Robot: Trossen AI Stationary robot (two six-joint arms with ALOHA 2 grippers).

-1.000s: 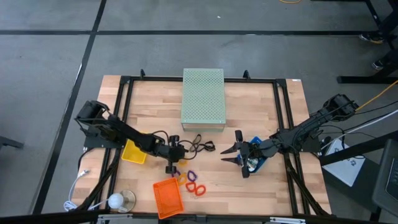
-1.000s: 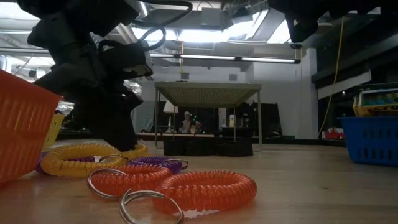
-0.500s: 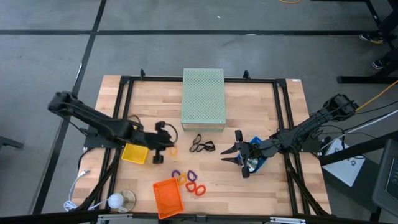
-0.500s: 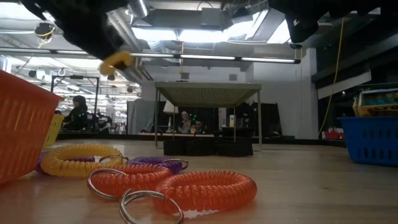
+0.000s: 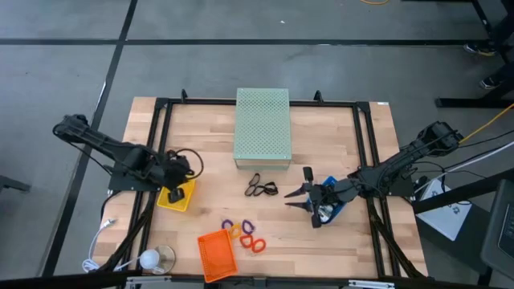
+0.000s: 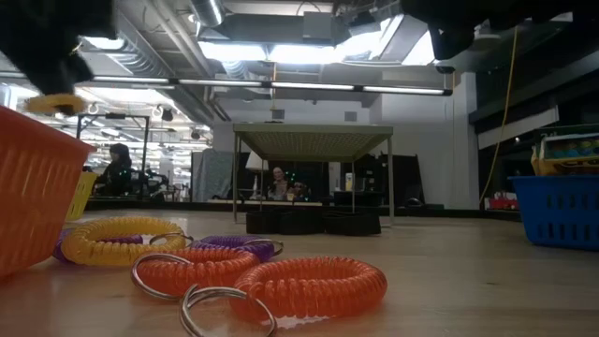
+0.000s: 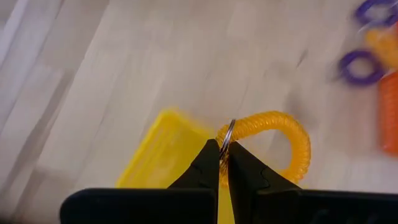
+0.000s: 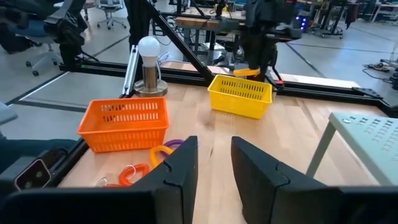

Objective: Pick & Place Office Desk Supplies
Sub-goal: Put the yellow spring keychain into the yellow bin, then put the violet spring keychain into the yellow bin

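Observation:
My left gripper [image 5: 180, 193] hangs over the yellow tray [image 5: 172, 198], shut on a yellow-orange coil ring [image 7: 273, 133]; the ring also shows in the low view [image 6: 54, 102]. Purple, yellow and orange coil rings [image 5: 243, 234] lie flat on the table near the orange tray [image 5: 217, 255]; up close they are the orange ring [image 6: 309, 281] and yellow ring [image 6: 122, 239]. Black loops [image 5: 261, 189] lie in front of the green box. My right gripper [image 5: 300, 195] is open beside the blue tray [image 5: 331, 209], which holds printed packets [image 6: 566, 150]. My left gripper pinches the coil ring's thin metal key ring [image 7: 226, 138] between its two fingertips [image 7: 207, 160]. The yellow-orange coil sticks out past the fingertips, lifted clear above the yellow tray [image 7: 155, 163].
The pale green perforated box [image 5: 262, 126] stands at the table's far middle. A lamp with a white bulb [image 5: 152, 258] stands at the near left corner. Black frame rails [image 5: 365, 152] run along the table's sides. Bare wood lies between the rings and the blue tray.
My left gripper has risen from the cluster of rings with the yellow-orange coil ring and carried it toward the table's left edge, ending over the yellow tray. The other rings have stayed where they lay.

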